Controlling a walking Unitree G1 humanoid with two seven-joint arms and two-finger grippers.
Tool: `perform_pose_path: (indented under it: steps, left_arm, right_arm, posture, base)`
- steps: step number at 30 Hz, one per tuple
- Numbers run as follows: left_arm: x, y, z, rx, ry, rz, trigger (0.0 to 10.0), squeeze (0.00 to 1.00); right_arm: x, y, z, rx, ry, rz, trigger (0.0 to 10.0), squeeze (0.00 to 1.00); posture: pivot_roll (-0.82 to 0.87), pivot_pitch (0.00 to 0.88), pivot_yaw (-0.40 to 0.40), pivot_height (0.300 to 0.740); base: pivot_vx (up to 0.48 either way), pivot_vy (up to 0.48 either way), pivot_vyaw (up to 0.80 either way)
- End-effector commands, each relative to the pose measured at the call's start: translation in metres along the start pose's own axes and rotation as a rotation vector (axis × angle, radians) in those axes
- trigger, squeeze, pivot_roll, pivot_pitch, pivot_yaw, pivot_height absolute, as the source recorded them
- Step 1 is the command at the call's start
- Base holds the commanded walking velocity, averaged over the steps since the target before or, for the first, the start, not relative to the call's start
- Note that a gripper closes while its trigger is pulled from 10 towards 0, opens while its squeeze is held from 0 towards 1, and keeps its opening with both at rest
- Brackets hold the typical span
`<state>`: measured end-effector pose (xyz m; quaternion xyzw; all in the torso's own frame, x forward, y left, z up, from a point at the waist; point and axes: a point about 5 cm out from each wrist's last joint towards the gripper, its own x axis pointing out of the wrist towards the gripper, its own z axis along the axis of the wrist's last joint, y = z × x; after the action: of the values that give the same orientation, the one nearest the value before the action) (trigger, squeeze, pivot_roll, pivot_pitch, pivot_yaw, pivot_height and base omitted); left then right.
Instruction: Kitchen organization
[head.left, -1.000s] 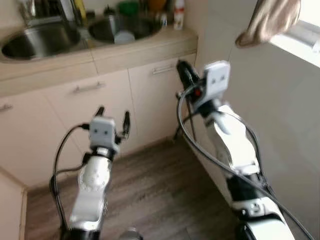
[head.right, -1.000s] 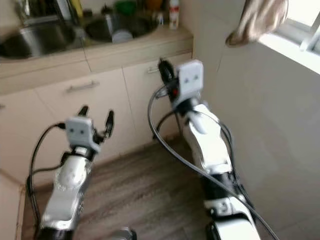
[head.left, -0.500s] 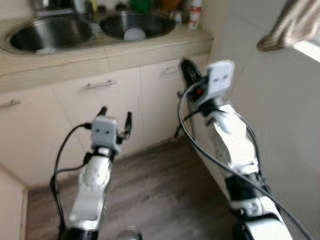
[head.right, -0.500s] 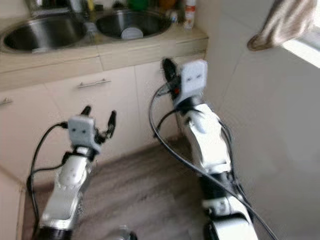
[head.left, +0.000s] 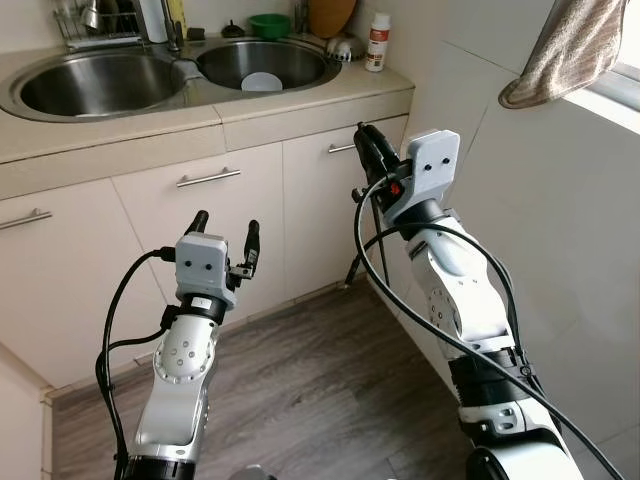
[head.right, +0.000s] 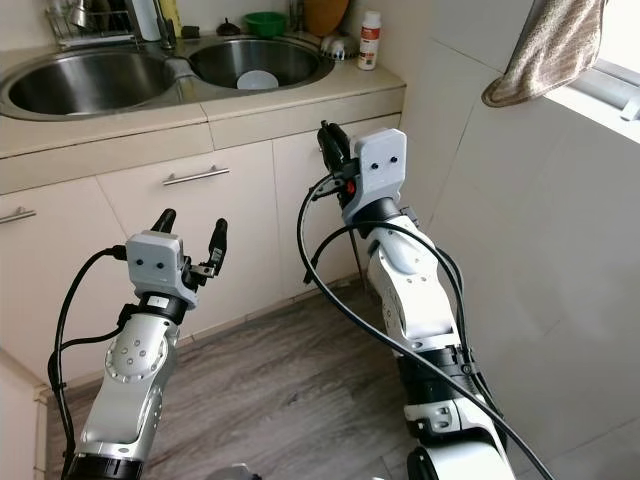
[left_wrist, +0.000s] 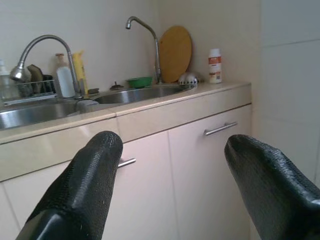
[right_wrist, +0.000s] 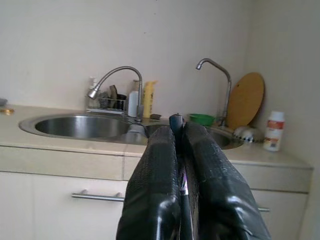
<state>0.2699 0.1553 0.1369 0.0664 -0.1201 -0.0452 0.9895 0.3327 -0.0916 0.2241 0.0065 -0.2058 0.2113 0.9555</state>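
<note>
My right gripper is raised in front of the cabinet under the counter corner, shut on a thin dark object whose rounded tip sticks up between the fingers; what it is I cannot tell. My left gripper is held lower, open and empty, with its fingers spread and facing the cabinet doors. On the counter is a double steel sink. A white bowl lies in the right basin.
Behind the sink are a green bowl, a round wooden board, a strainer, a white bottle and a dish rack. A tiled wall runs along my right, with a cloth hanging. Wood floor lies below.
The camera has tilted and steadied, so the sink now sits lower and sharper in view. Both arms keep the same pose, and the grippers' states are unchanged.
</note>
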Motion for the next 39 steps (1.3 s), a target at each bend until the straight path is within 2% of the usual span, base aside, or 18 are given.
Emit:
perform_pose_path:
  steps: [1, 4, 6, 7, 12, 17, 19, 39]
  left_arm:
    - [0.003, -0.004, 0.008, -0.009, -0.041, -0.016, 10.0, 0.00]
    - [0.003, -0.004, 0.008, -0.008, -0.043, -0.015, 10.0, 0.00]
    - [0.003, -0.003, 0.008, -0.006, -0.045, -0.013, 10.0, 0.00]
    - [0.003, -0.003, 0.008, -0.006, -0.045, -0.013, 10.0, 0.00]
    - [0.004, -0.002, 0.008, -0.003, -0.046, -0.012, 10.0, 0.00]
    - [0.004, -0.002, 0.008, -0.002, -0.047, -0.012, 10.0, 0.00]
    - [0.004, -0.003, 0.008, -0.004, -0.047, -0.014, 10.0, 0.00]
    - [0.004, -0.005, 0.009, -0.010, -0.050, -0.014, 10.0, 0.00]
  right_arm:
    - [0.002, -0.003, 0.005, -0.023, -0.023, -0.003, 0.0, 0.00]
    - [0.002, -0.003, 0.006, -0.026, -0.034, -0.006, 0.0, 0.00]
    - [0.004, -0.006, 0.017, -0.051, -0.100, -0.029, 0.0, 0.00]
    - [0.004, -0.006, 0.017, -0.051, -0.100, -0.029, 0.0, 0.00]
    - [0.009, -0.004, 0.053, -0.062, -0.271, -0.026, 0.0, 0.00]
    - [0.009, -0.002, 0.068, -0.081, -0.347, -0.017, 0.0, 0.00]
    - [0.012, 0.000, 0.087, -0.076, -0.423, -0.011, 0.0, 0.00]
    - [0.030, 0.009, 0.096, -0.074, -0.458, 0.040, 0.0, 0.00]
  posture:
    - [0.05, 0.003, -0.043, 0.740]
    - [0.05, 0.006, -0.043, 0.740]
    - [0.05, 0.005, -0.043, 0.740]
    - [0.05, 0.005, -0.043, 0.740]
    - [0.05, 0.006, -0.042, 0.740]
    - [0.05, 0.006, -0.042, 0.740]
    - [0.05, 0.006, -0.042, 0.740]
    - [0.05, 0.009, -0.050, 0.740]
  base:
    - [0.465, 0.000, 0.80]
    - [0.465, 0.000, 0.80]
    - [0.465, 0.000, 0.80]
    - [0.465, 0.000, 0.80]
    - [0.464, 0.000, 0.30]
    - [0.461, 0.000, 0.00]
    - [0.461, 0.000, 0.00]
    - [0.433, 0.000, 0.00]
